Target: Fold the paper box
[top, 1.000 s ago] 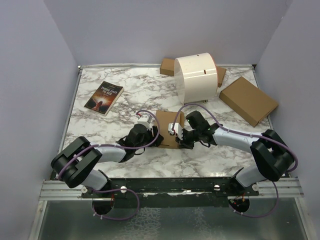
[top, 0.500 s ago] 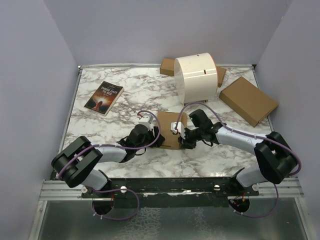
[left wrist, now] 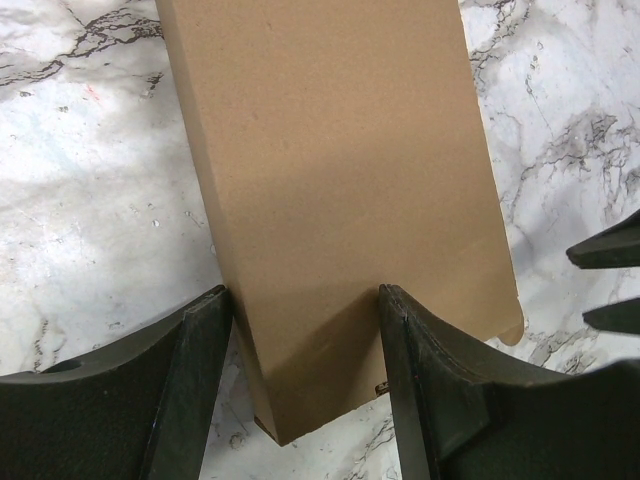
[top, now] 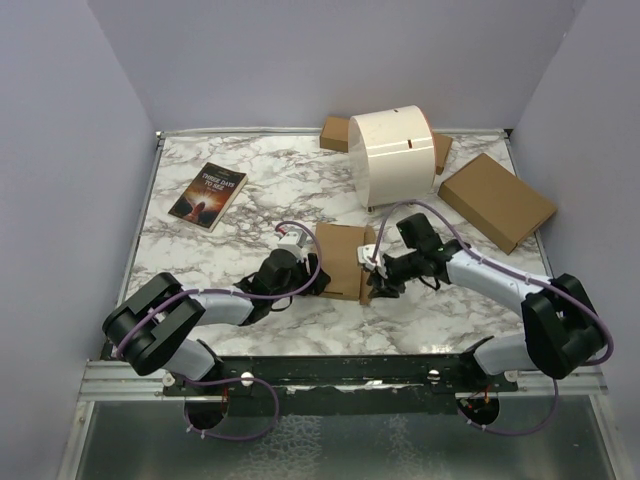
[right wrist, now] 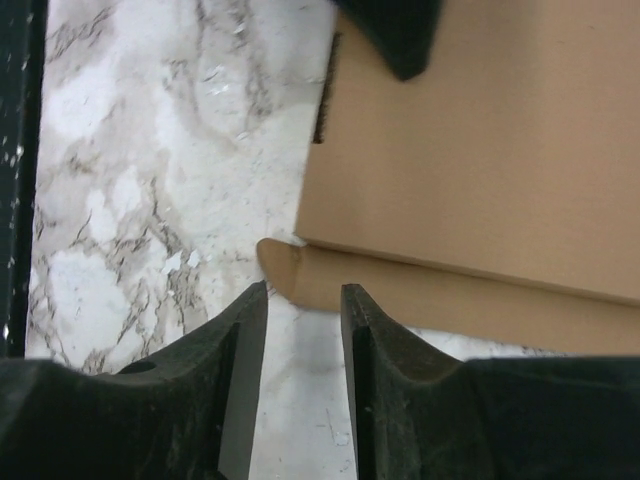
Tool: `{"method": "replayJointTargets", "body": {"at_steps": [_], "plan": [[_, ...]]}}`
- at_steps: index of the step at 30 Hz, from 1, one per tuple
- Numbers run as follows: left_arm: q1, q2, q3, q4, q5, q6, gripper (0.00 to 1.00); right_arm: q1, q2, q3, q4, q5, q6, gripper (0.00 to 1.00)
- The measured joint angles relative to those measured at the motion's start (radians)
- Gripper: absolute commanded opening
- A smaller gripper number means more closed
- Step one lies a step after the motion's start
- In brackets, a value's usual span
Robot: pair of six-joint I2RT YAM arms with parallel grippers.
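- The paper box [top: 343, 262] lay mid-frame, long axis running up-frame from the left gripper [left wrist: 305, 330], which was clamped across its near end.
- The right gripper [right wrist: 303, 300], fingers slightly apart and empty, faced its corner tab [right wrist: 285, 272].

Bright even light, soft shadows, sharp focus

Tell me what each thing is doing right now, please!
paper box: only partly folded, held by the left gripper
left gripper: shut on the paper box
right gripper: slightly open, holding nothing
book: closed, lying flat
big cardboard box: closed, lying flat
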Motion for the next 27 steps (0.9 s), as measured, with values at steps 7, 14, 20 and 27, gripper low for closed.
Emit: {"method": "replayJointTargets", "body": {"at_steps": [7,14,20,27], "plan": [[0.000,0.000,0.000,0.000,0.000,-0.001,0.61,0.000,-0.004,-0.112,0.002,-0.042,-0.168,0.41],[0.000,0.000,0.000,0.000,0.000,-0.002,0.61,0.026,-0.004,-0.174,0.095,-0.017,-0.198,0.35],[0.000,0.000,-0.001,0.001,0.001,-0.002,0.61,0.072,-0.003,-0.184,0.192,0.030,-0.193,0.25],[0.000,0.000,-0.001,0.001,0.002,-0.002,0.61,0.101,0.013,-0.187,0.241,0.074,-0.180,0.03]]}}
